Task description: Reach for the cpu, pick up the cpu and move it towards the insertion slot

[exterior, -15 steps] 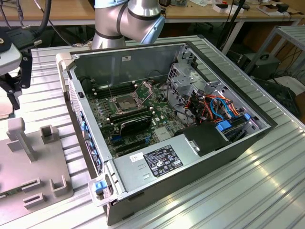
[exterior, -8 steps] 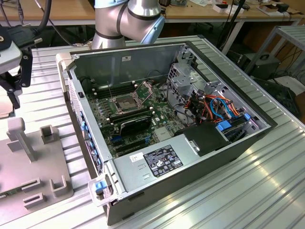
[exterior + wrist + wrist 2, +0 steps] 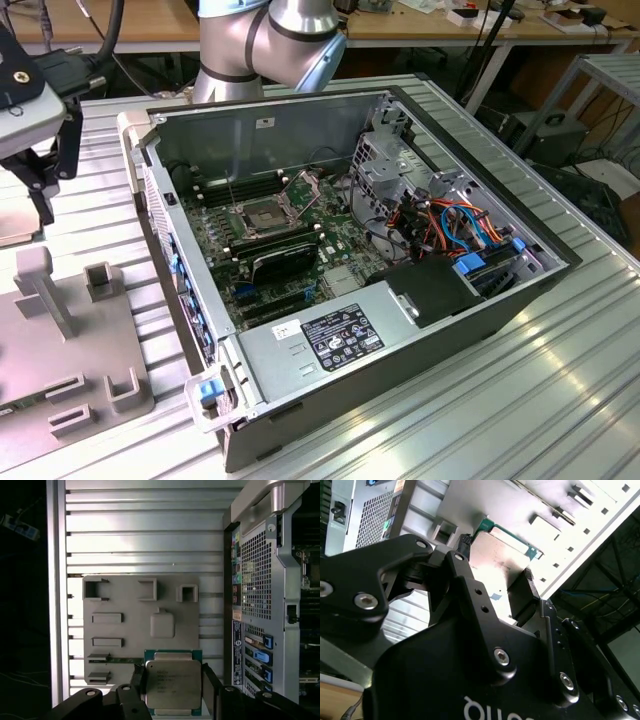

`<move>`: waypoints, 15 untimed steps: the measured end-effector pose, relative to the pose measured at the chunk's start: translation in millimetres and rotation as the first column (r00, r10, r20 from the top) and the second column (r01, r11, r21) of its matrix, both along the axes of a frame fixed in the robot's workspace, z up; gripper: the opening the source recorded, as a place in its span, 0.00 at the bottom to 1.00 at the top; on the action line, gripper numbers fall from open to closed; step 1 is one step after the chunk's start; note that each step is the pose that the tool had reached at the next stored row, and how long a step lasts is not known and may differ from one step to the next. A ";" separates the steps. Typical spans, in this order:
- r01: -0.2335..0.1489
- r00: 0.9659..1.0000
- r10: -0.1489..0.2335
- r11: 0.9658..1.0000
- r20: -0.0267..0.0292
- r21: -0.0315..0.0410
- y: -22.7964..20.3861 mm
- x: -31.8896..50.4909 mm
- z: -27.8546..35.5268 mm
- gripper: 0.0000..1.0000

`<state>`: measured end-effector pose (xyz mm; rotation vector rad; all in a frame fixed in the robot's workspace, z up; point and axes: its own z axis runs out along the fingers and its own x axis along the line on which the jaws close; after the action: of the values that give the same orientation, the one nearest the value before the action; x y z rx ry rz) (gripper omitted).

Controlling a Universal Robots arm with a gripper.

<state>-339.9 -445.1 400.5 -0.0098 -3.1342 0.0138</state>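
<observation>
Gripper (image 3: 173,682) — black two-finger unit, jaws pinching the cpu (image 3: 173,684) by two opposite edges; in the first wrist view one finger (image 3: 138,680) and its partner sit flush against the chip's sides. In the second wrist view the same hold shows from behind the gripper (image 3: 495,577) body, with the chip's pale face (image 3: 497,560) between the dark fingertips (image 3: 464,544).

Cpu — flat square chip, silver-beige lid on a green board edge, lid facing the first wrist camera. It is held above the tray, over the tray's edge farthest from the row of three open brackets.

Tray (image 3: 125,625) — pale grey fixture plate with raised holders: three open-sided brackets in a row, a square pad (image 3: 162,625) near its middle, several narrow bars. It lies on the ribbed aluminium table (image 3: 145,535), just beside the case's rear panel. In the exterior view the tray (image 3: 60,340) is at the exterior view's left of the case.

Case (image 3: 350,290) — open desktop computer lying on its side on the table (image 3: 560,380), motherboard exposed.

Slot (image 3: 262,214) — square socket with metal frame and dark centre, on the motherboard inside the case, its load plate (image 3: 306,186) tilted up beside it. Well apart from the gripper, which is at the tray.

Arm (image 3: 265,40) — grey robot joint behind the case.
</observation>
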 end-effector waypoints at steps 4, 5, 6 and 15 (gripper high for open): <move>0.000 1.000 0.000 1.000 0.000 0.000 0.0 3.0 -0.1 0.55; 0.000 1.000 0.000 1.000 0.000 0.000 0.0 3.6 0.0 0.55; 0.000 1.000 0.000 1.000 0.000 0.000 0.0 4.2 0.0 0.55; 0.000 1.000 0.000 1.000 0.000 0.000 0.0 11.2 0.0 0.55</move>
<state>-328.6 -445.1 400.4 -0.0099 -3.1342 0.0140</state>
